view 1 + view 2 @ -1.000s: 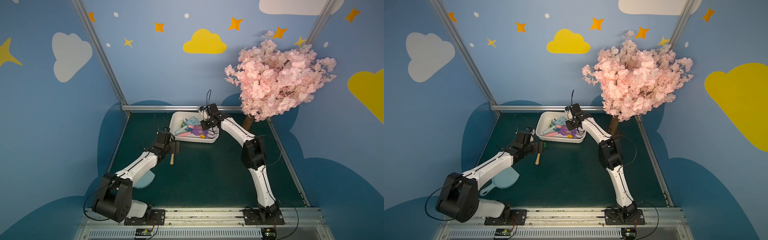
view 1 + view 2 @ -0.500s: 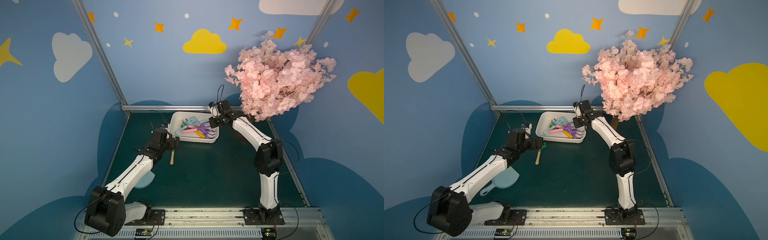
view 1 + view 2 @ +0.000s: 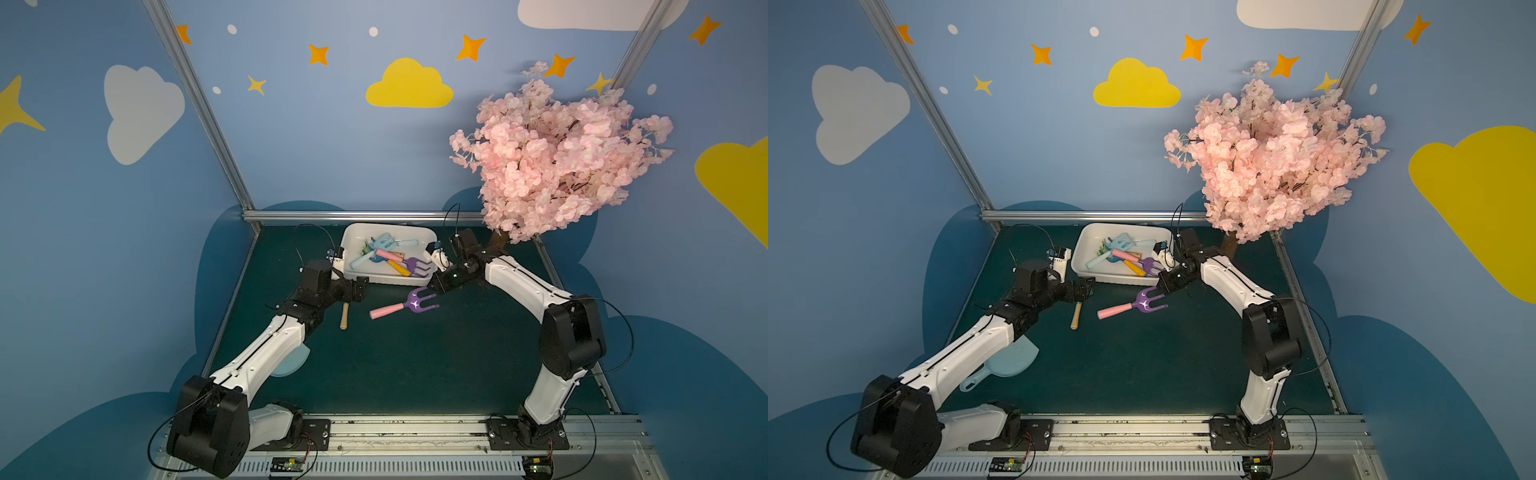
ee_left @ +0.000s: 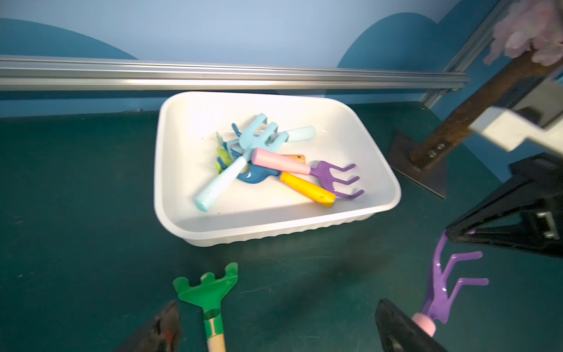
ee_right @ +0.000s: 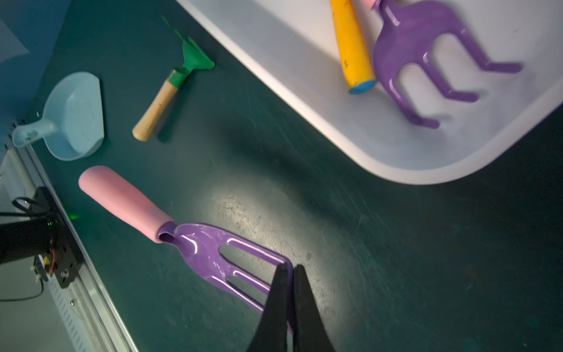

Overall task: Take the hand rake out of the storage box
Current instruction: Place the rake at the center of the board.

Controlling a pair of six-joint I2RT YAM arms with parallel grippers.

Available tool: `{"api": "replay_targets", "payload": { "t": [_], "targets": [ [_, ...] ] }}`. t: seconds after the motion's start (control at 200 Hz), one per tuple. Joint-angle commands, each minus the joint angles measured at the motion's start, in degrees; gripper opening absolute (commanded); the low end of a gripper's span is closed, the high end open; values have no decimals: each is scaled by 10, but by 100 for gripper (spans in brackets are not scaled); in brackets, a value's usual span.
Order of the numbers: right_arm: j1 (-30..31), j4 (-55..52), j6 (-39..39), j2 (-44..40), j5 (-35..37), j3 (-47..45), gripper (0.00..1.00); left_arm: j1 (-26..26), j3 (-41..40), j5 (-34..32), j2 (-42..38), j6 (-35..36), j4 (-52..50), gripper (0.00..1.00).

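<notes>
Out of the storage box (image 3: 382, 279) since a second ago: the right gripper (image 3: 435, 292), then over the tub's inside and half a second ago at its 3 o'clock edge, now sits off the near right corner with the hand rake (image 3: 405, 306) clear of the rim. In both top views the rake is at about 6 o'clock of the box, over the green mat. Its long axis runs from the purple tines at 2 o'clock to the pink handle at 8 o'clock. The right fingers are pinched shut on one outer tine (image 5: 283, 265), so the whole tool trails away from them toward 8 o'clock. Whether the handle end touches the mat I cannot tell. A second purple rake (image 4: 332, 176) lies in the tub among other toy tools. The left gripper (image 3: 362, 289), jaws spread wide and empty, has hardly shifted from the near left corner, above a green rake (image 4: 210, 289). A pale blue scoop (image 3: 1009, 361) lies under that arm. Likely what comes next is to pass the rake to the left gripper.
</notes>
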Motion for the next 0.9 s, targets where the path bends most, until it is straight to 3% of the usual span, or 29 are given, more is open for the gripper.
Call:
{"api": "replay_targets", "payload": {
  "t": [0.0,0.17,0.385,0.44,0.631,0.761,0.856,0.896],
  "targets": [
    [20,-24,-44,35,25,8,0,-8,-18,70,5,11,29,100],
    [45,-84,-56,109,80,73,0,-36,-45,102,9,11,23,100],
    [66,-85,-71,151,122,94,0,-68,-58,87,31,11,-8,100],
    [66,-89,-69,153,123,100,12,-75,-60,87,35,11,-15,100],
    [64,-95,-62,126,132,100,31,-101,-43,86,55,33,-74,100],
    [53,-93,-47,94,141,79,38,-127,-25,61,74,53,-118,100],
    [28,-76,-18,53,143,42,57,-152,-17,52,88,61,-139,100],
    [14,-66,3,34,146,25,78,-163,-15,46,97,67,-144,100]
  ]
}}
